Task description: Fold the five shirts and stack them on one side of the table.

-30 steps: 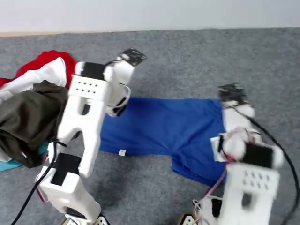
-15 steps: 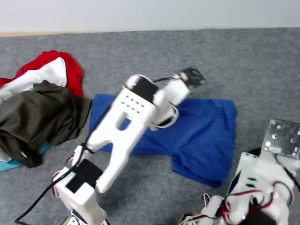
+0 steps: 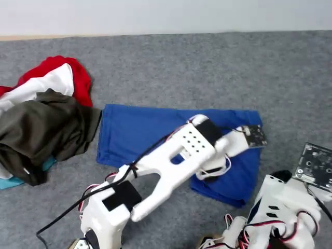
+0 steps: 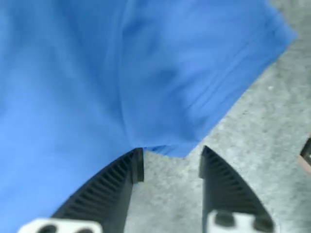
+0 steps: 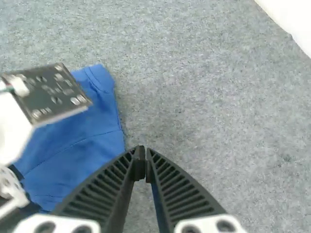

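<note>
Left wrist view has the left claw [image 4: 170,159] spread wide with nothing between its two ribbed black fingers [image 4: 116,179]. It is poised over the loose edge of one blue short-sleeved cloth shirt [image 4: 73,73], where the fabric meets the grey felt-covered bench [image 4: 252,126]. Right wrist view has the right claw [image 5: 145,162] pressed shut and holding nothing, above bare grey felt just beside that shirt's sleeve edge, with the left arm's dark circuit board [image 5: 43,94] near. From the high view, the blue shirt lies flat in the middle of the bench. The white left arm [image 3: 171,161] stretches across it toward its right-hand end, and the white right arm [image 3: 280,207] sits low at the near right corner. Just beside the blue shirt's left end is one heap of four crumpled shirts: a red shirt [image 3: 57,65], a white shirt [image 3: 46,85], a dark olive shirt [image 3: 41,129] in front, and a teal shirt [image 3: 8,181] peeking from beneath. That makes five shirts in all.
</note>
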